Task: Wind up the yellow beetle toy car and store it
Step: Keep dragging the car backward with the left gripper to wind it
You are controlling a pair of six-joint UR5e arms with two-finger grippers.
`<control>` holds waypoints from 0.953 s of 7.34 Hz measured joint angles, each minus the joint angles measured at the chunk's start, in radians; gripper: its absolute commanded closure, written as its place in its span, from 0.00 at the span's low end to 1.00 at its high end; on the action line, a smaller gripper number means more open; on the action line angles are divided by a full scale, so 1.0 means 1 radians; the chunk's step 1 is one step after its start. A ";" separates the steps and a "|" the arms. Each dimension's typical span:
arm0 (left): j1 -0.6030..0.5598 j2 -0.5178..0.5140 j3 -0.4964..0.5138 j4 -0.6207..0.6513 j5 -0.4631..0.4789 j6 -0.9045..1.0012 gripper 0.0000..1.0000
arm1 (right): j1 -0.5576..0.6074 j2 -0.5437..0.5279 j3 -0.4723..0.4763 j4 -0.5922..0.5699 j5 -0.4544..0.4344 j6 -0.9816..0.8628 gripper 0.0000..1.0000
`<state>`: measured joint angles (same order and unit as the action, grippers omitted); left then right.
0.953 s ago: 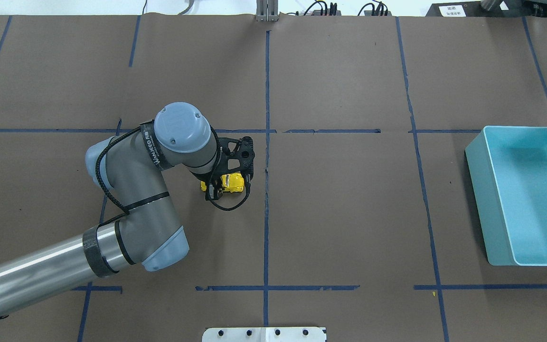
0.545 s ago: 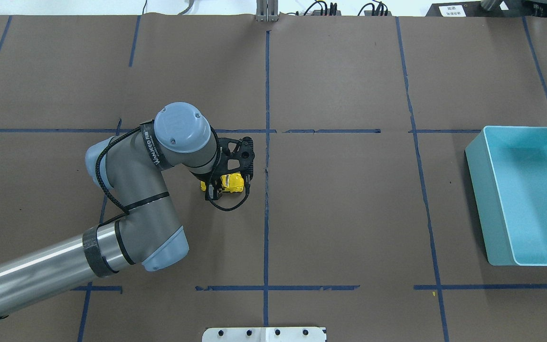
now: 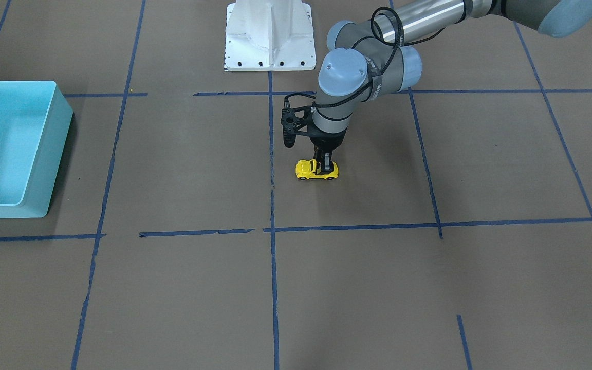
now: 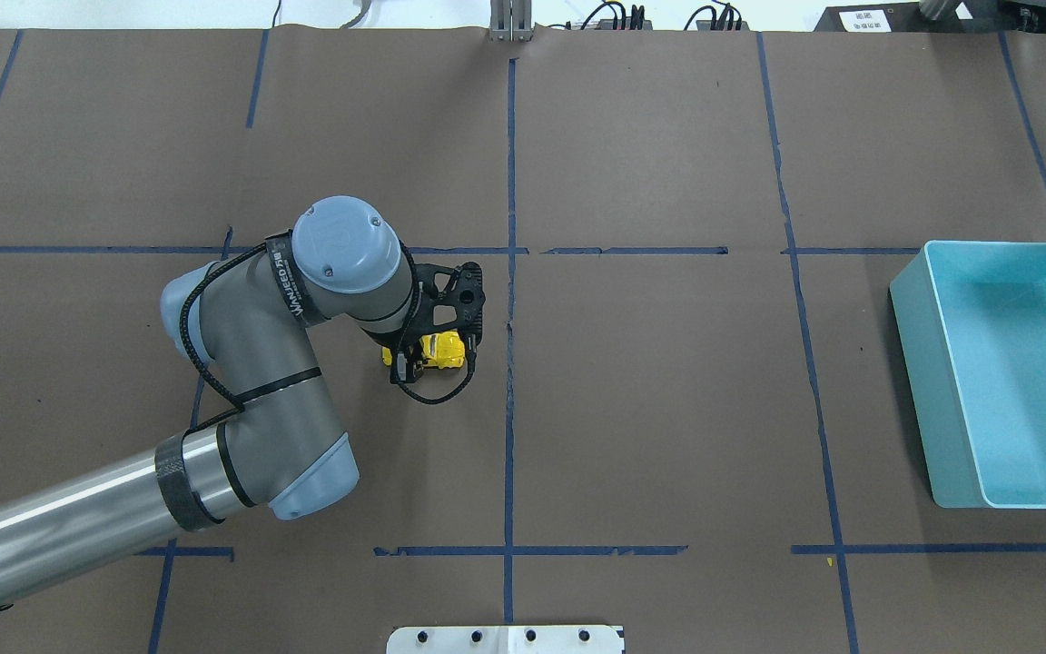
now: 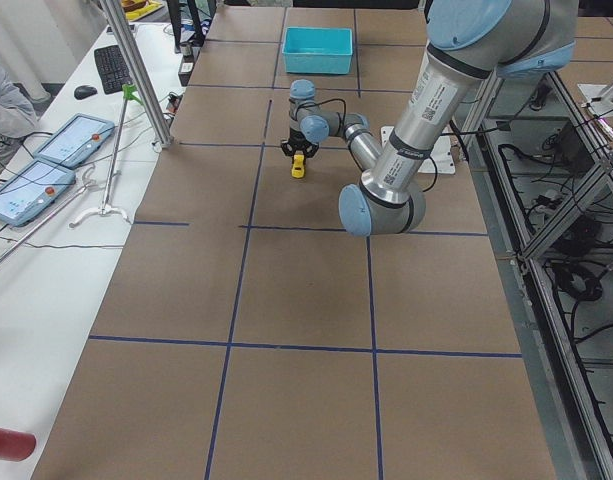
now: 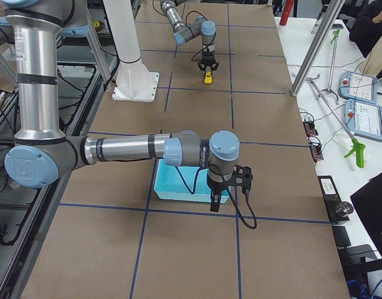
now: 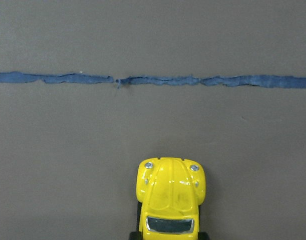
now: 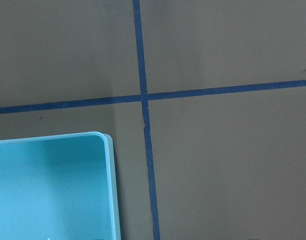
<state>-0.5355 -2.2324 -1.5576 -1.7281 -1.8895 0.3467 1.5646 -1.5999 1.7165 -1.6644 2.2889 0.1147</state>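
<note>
The yellow beetle toy car point(image 3: 309, 170) stands on its wheels on the brown table just left of the centre tape line point(image 4: 509, 363). My left gripper point(image 3: 327, 167) points straight down and is shut on the car's rear half point(image 4: 443, 349). In the left wrist view only the car's hood and windscreen point(image 7: 171, 192) show, at the bottom edge. My right gripper point(image 6: 214, 202) appears only in the exterior right view, hanging by the teal bin; it is open.
A teal bin point(image 4: 939, 391) sits at the table's right end, and its corner point(image 8: 109, 150) shows in the right wrist view. The white robot base point(image 3: 270, 36) stands at the table's near-robot edge. Blue tape lines cross the brown cover.
The left arm has shifted a few pixels to the left with the car still in its grip. Nothing else differs.
</note>
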 measured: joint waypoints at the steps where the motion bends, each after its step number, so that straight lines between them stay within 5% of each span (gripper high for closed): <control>1: 0.000 0.012 -0.011 0.000 0.000 0.000 1.00 | 0.000 0.000 0.000 0.000 0.000 0.000 0.00; 7: -0.001 0.027 -0.023 -0.003 0.000 0.000 1.00 | 0.000 0.000 0.001 0.000 0.000 0.000 0.00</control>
<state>-0.5366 -2.2051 -1.5807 -1.7312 -1.8899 0.3466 1.5647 -1.5999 1.7176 -1.6644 2.2887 0.1144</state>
